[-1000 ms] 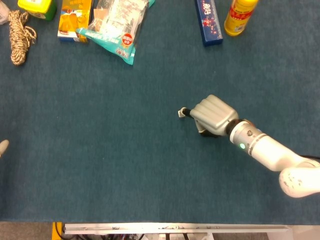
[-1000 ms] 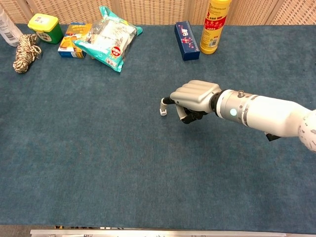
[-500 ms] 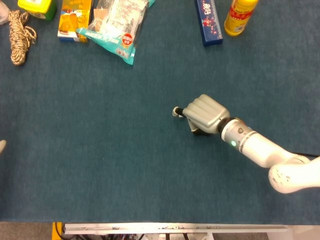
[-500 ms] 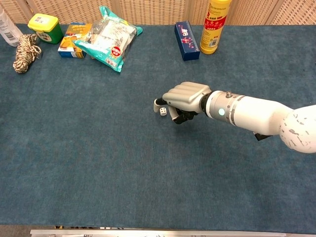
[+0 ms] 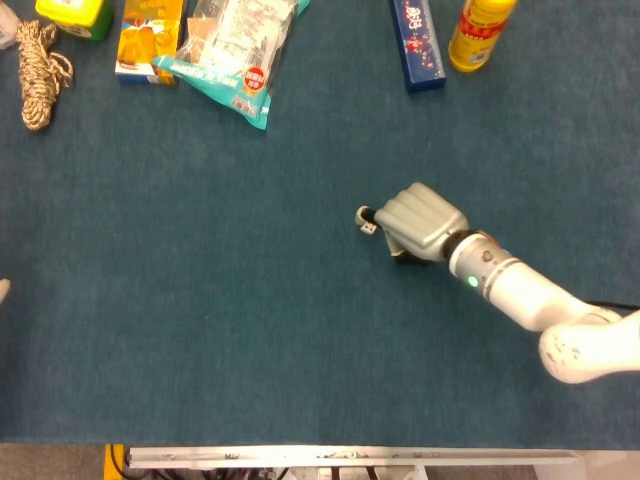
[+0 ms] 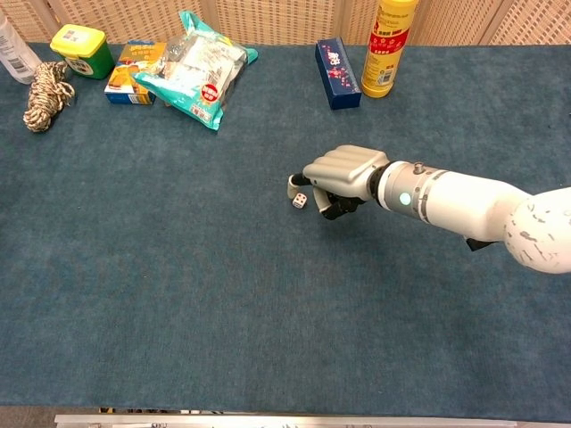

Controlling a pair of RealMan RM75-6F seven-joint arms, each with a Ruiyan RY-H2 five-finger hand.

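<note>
Holding: right hand [image 6: 343, 176] hangs low over the table's blue cloth [image 6: 178, 294], fingers curled down and in, with a small white die [image 6: 300, 201] at their tips.
Grip: the chest view shows the die under a fingertip and touching it; whether it is pinched or only touched, I cannot tell.
Die: mid-table, just left of the knuckles, also seen in the head view [image 5: 367, 226]; it seems to sit on the cloth.
Change: half a second ago hand and die lay a little further left; both have come back right together, roughly to where they were a second ago.
Meaning: the die follows the fingertips, so the hand appears to be nudging or rolling it, not lifting it clear.
Left hand: only a pale tip at the head view's left edge [image 5: 4, 291]; its state cannot be read.
Far edge: rope [image 6: 47, 95], green tub [image 6: 81, 50], orange box [image 6: 134, 71], snack bag [image 6: 194, 69], blue box [image 6: 337, 61], yellow bottle [image 6: 388, 40], all well apart from the hand.
</note>
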